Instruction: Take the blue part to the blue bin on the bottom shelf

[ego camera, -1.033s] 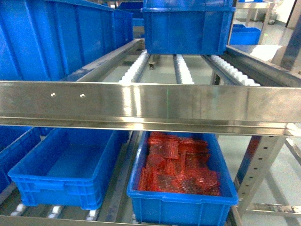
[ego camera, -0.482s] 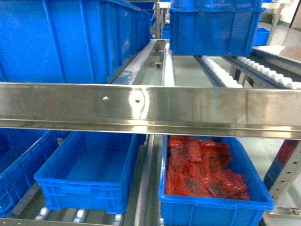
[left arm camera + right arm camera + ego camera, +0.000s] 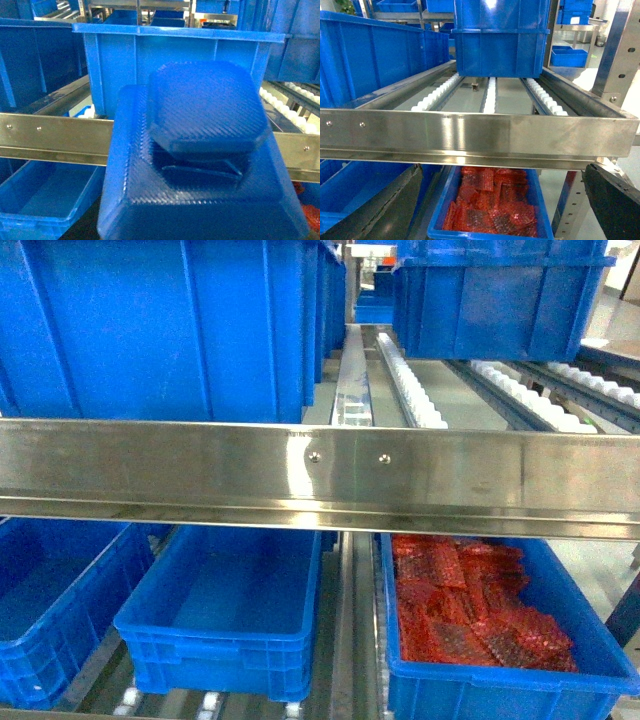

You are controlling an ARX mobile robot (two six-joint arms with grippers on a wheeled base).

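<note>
The head view shows no arm. An empty blue bin [image 3: 222, 618] sits at lower centre, under the steel rail [image 3: 320, 472] crossing mid-frame; a bin of red bags [image 3: 480, 615] is at lower right.

In the left wrist view the blue part [image 3: 202, 150], a stepped, textured block, fills the centre so close to the lens that it seems carried by the left gripper, whose fingers are hidden, so its grip cannot be told.

In the right wrist view the right gripper's dark fingers [image 3: 612, 200] sit at the bottom corners, spread wide and holding nothing.

The step in hand looks like carrying. Next, the part must go below the rail and over the empty bin.
</note>
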